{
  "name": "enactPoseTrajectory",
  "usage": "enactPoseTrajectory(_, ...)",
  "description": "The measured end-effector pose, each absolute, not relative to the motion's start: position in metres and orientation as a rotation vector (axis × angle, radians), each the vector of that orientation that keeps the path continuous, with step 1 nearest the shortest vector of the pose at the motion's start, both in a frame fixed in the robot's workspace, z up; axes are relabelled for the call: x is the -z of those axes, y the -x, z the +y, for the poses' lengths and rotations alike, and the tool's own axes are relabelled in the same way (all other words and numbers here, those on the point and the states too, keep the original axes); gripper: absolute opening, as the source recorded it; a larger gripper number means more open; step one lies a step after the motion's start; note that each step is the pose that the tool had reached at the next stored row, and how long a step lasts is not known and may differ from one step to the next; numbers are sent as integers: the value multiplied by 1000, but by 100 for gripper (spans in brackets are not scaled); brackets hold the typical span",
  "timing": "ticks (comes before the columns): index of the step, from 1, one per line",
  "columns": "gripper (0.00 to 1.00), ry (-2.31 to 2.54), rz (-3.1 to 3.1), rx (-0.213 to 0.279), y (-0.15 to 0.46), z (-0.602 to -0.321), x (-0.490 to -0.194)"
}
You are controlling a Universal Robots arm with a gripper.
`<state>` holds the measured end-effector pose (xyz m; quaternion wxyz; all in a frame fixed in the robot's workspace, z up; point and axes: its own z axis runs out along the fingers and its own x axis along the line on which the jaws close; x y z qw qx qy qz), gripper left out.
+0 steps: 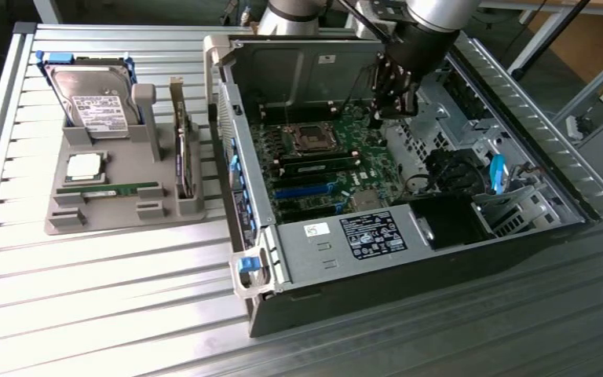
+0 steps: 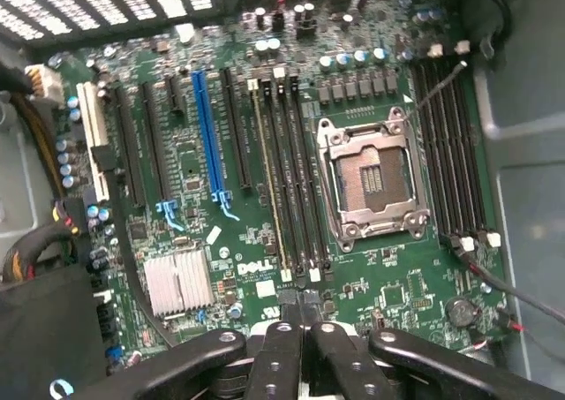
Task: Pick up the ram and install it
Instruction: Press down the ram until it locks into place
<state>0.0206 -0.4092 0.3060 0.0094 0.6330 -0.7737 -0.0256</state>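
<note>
The fingers (image 2: 302, 325) are pressed together, empty, just over the motherboard (image 2: 203, 179), with a seated ram (image 2: 270, 184) directly ahead

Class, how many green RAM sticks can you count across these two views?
2. One ram stick lies flat in the grey holder outside the case; the other ram stick sits in a motherboard slot beside the processor socket. More may be hidden.
</note>
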Motion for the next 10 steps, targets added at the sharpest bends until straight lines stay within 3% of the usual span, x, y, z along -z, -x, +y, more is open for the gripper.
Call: enactPoseTrajectory(10, 9, -1463, -2769, 84, -21, -409, -303)
